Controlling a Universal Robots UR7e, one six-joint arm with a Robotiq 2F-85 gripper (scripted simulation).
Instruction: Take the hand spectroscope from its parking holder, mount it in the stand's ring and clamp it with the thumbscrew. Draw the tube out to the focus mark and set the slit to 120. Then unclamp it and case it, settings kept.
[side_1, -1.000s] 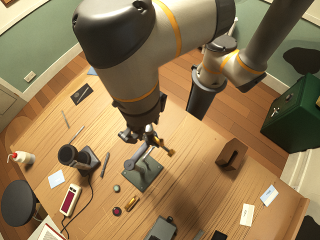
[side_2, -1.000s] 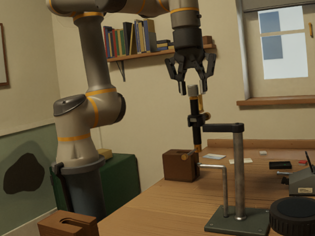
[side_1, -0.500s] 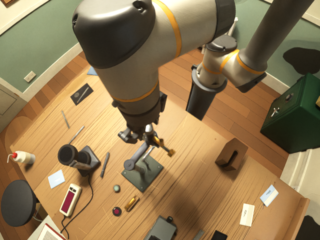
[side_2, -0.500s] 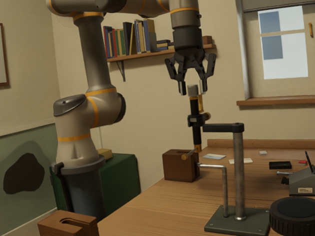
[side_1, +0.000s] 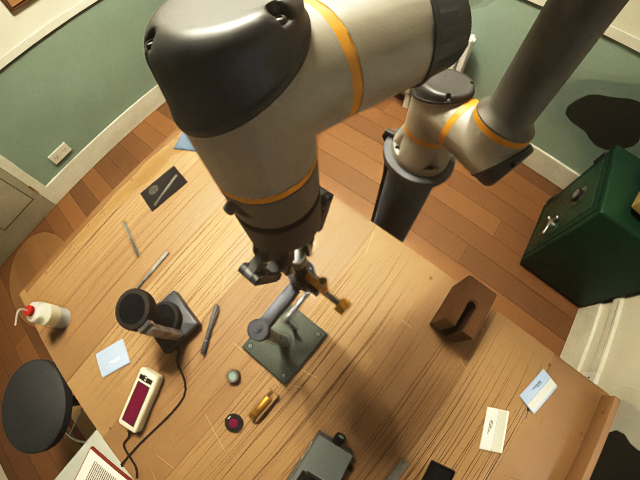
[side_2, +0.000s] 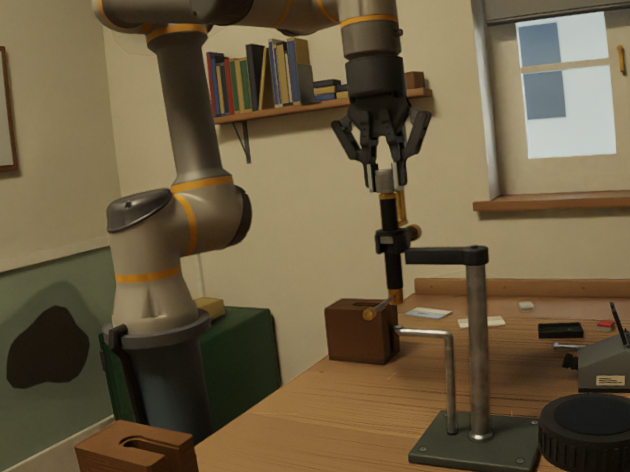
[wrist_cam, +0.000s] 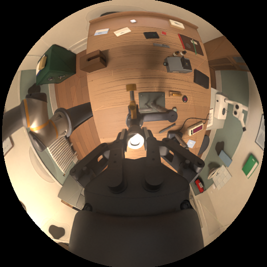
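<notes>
The hand spectroscope (side_2: 390, 239) stands upright in the stand's ring (side_2: 394, 240), a black tube with brass fittings and a pale draw tube (side_2: 385, 179) at its top. The draw tube (wrist_cam: 135, 141) sits clasped between the fingers of my gripper (side_2: 385, 179), which hangs straight above the ring. A brass thumbscrew (side_2: 414, 232) sticks out of the ring's side. The ring's arm runs to the post of the stand (side_2: 476, 346), whose green base plate (side_1: 285, 346) rests near the bench's middle. A second bent rod (side_2: 437, 356) rises from the same base.
The stand's post and arm are just right of the gripper. A brown slotted block (side_2: 361, 329) sits beyond the stand near the bench's edge. A lamp housing (side_1: 155, 316), a pen (side_1: 209, 328), a meter (side_1: 140, 399) and a grey device (wrist_cam: 177, 64) lie around the bench.
</notes>
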